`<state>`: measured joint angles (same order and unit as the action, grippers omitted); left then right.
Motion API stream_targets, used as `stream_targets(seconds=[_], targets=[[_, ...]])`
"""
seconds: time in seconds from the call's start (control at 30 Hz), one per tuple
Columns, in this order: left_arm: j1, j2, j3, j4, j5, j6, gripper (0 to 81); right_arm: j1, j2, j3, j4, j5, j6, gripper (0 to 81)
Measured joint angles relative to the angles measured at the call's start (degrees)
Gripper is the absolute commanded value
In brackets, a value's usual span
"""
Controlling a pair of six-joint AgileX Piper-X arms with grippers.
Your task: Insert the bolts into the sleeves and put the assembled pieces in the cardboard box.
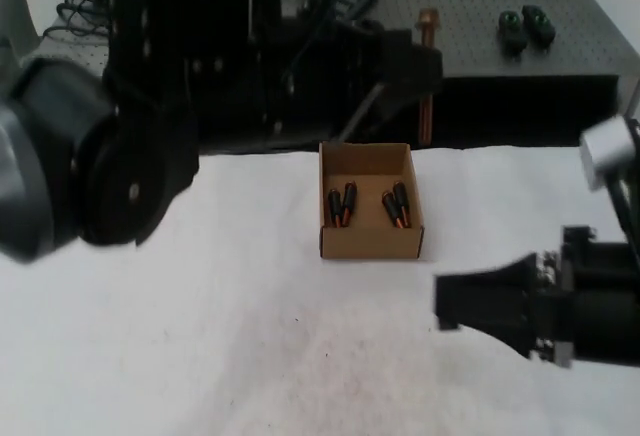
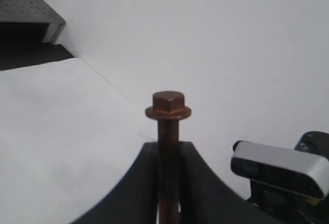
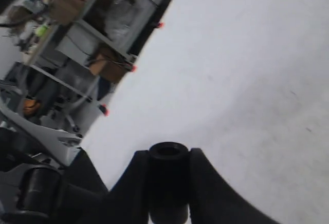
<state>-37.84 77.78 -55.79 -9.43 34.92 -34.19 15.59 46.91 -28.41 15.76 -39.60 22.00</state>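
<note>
I see the cardboard box (image 1: 370,242) on the white cloth (image 1: 200,336), holding four assembled pieces (image 1: 343,204) in two pairs. My left gripper (image 2: 168,149) is clamped on an upright bolt (image 2: 168,110), my right gripper (image 3: 168,154) on a black sleeve (image 3: 168,183).

A copper-coloured metal bolt (image 2: 168,106) with a flanged hexagonal head stands upright, its shank clamped in the left pincer (image 2: 168,149). A black cylindrical sleeve (image 3: 168,183) sits gripped in the right pincer (image 3: 168,154), its open bore showing. The open brown cardboard box (image 1: 370,242) rests on the white-covered bench (image 1: 200,326) and holds four black-and-orange assembled pieces (image 1: 342,204) lying in two pairs.
</note>
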Motion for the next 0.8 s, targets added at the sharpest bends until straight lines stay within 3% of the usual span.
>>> stream_targets(seconds=[0.1, 0.23, 0.8], targets=[[0.00, 0.00, 0.44, -0.14, 0.26, -0.29, 0.6, 2.62, 2.23, 0.25, -13.00, 0.20, 4.45, 3.8], [0.00, 0.00, 0.91, -0.29, 1.27, -0.70, 0.6, 3.58, 3.43, 0.25, -19.01, 3.88, 5.43, 3.8], [0.00, 0.00, 0.91, -0.71, 1.84, -0.87, 0.6, 3.73, 3.48, 0.25, -23.25, 13.49, 1.88, 3.8]])
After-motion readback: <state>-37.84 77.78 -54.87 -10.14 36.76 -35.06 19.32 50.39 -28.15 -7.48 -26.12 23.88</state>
